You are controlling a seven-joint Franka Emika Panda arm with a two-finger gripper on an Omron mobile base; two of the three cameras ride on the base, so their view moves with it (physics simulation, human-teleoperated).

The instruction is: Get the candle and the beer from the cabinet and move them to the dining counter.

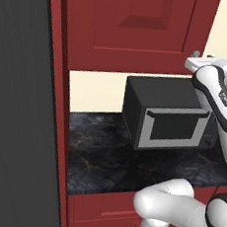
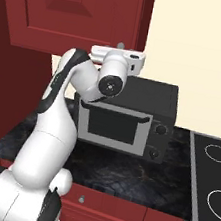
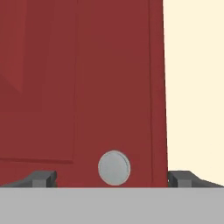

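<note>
The cabinet (image 1: 139, 29) is a dark red cupboard with a raised-panel door (image 3: 87, 87), and the door stands shut. A round grey knob (image 3: 114, 168) sits near the door's lower right corner. My gripper (image 3: 113, 178) is open, right in front of the door, with one fingertip on each side of the knob and a wide gap to it. From the base, the hand (image 2: 120, 51) is raised to the door's bottom edge above the microwave. The candle and the beer are hidden. The dining counter is out of view.
A black microwave (image 1: 169, 116) stands on the black marble worktop (image 1: 105, 159) under the cabinet, close below my hand. Red drawer fronts (image 2: 117, 210) run beneath. A stove top (image 2: 209, 184) lies to the right, a tall dark panel (image 1: 17, 100) to the left.
</note>
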